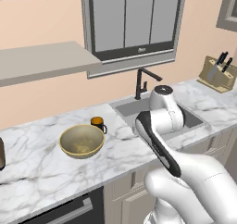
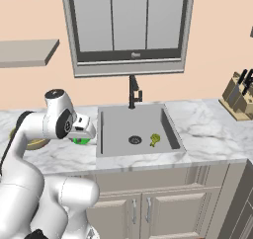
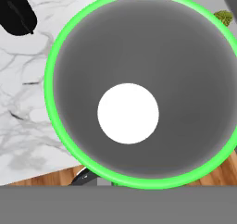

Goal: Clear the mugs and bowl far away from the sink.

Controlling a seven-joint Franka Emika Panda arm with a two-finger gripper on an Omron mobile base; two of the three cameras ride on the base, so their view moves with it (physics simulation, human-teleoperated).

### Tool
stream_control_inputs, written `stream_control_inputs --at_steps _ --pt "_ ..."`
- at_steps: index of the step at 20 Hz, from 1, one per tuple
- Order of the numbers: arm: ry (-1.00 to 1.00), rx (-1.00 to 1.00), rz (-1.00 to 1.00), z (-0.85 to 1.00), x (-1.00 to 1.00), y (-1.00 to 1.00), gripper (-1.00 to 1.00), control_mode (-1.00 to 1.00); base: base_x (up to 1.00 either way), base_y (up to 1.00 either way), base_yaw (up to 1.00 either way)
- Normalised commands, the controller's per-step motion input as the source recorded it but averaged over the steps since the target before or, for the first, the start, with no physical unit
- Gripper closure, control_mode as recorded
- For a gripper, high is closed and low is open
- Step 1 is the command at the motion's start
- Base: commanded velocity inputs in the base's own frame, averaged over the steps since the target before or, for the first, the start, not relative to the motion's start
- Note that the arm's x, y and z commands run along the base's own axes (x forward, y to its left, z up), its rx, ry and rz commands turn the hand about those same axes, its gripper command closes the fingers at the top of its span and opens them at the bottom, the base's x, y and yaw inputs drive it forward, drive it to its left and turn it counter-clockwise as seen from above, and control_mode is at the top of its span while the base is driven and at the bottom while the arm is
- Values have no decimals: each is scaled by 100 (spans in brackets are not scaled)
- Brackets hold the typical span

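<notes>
The bright green mug (image 3: pixel 139 47) has a grey inside and a white bottom, and I look straight down into it. My gripper (image 3: pixel 99 179) is shut on its near rim, with one dark fingertip (image 3: pixel 82 177) showing at the edge. In the right base view the green mug (image 2: pixel 81 140) peeks out under the hand (image 2: pixel 83 129), just left of the sink (image 2: pixel 113 134). Whether it rests on the counter or hangs above it I cannot tell. The black mug (image 1: pixel 97 123) stands behind the tan bowl (image 1: pixel 82 141), left of the sink (image 1: pixel 129 108).
A black faucet (image 2: pixel 133 92) rises behind the basin, and a small yellow-green item (image 2: pixel 155 140) lies beside the drain. A knife block (image 1: pixel 216 72) stands at the far right of the marble counter (image 1: pixel 37 167). Shelves hang on the wall at the left.
</notes>
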Motion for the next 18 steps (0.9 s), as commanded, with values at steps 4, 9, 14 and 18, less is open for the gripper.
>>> stream_control_inputs --at_steps 4,9,14,18 --pt "-17 -5 17 100 -59 0 100 -100 0 0 0" --pt "-11 -2 11 96 -40 0 100 -100 0 0 0" --pt "-2 0 -2 68 -55 -2 100 -100 0 0 0" --pt "-1 2 -13 60 -57 -2 100 -100 0 0 0"
